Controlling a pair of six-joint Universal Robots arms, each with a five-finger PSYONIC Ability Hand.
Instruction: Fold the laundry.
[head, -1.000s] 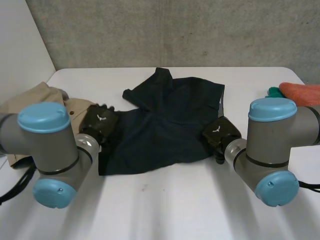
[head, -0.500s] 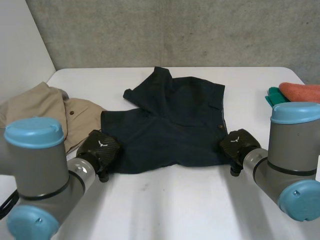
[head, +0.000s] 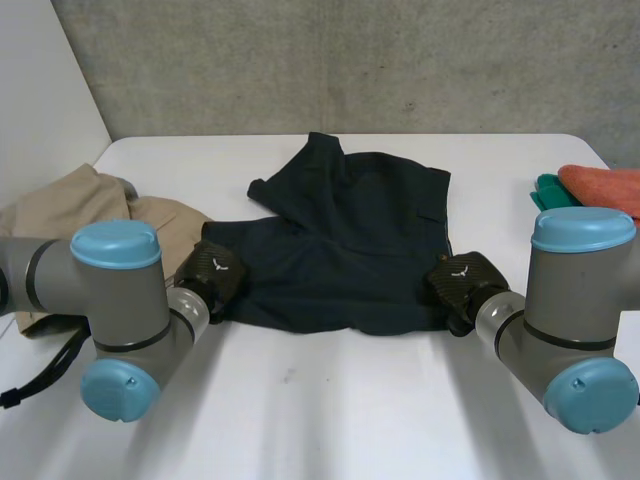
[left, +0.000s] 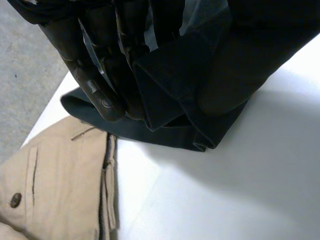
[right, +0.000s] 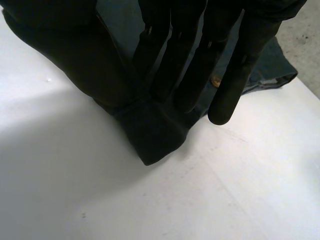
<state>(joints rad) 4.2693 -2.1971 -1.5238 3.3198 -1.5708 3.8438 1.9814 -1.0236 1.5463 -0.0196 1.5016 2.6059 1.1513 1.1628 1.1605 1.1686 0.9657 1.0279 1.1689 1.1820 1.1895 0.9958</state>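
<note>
Lying at the centre of the table (head: 330, 420), the shorts (head: 350, 250) are pinched at both near corners by the left hand (head: 212, 278) and right hand (head: 460, 285), with the fold judged not yet made.

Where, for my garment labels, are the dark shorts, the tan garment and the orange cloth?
dark shorts (head: 350, 250), head view, middle of the fabric.
tan garment (head: 60, 205), head view, its upper fold.
orange cloth (head: 605, 185), head view, its middle.

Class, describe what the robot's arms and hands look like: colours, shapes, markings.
The left arm and right arm are thick grey cylinders closed by round light-blue caps. The left robot hand and right robot hand are black, each with a small white mark on its back and long fingers.
</note>
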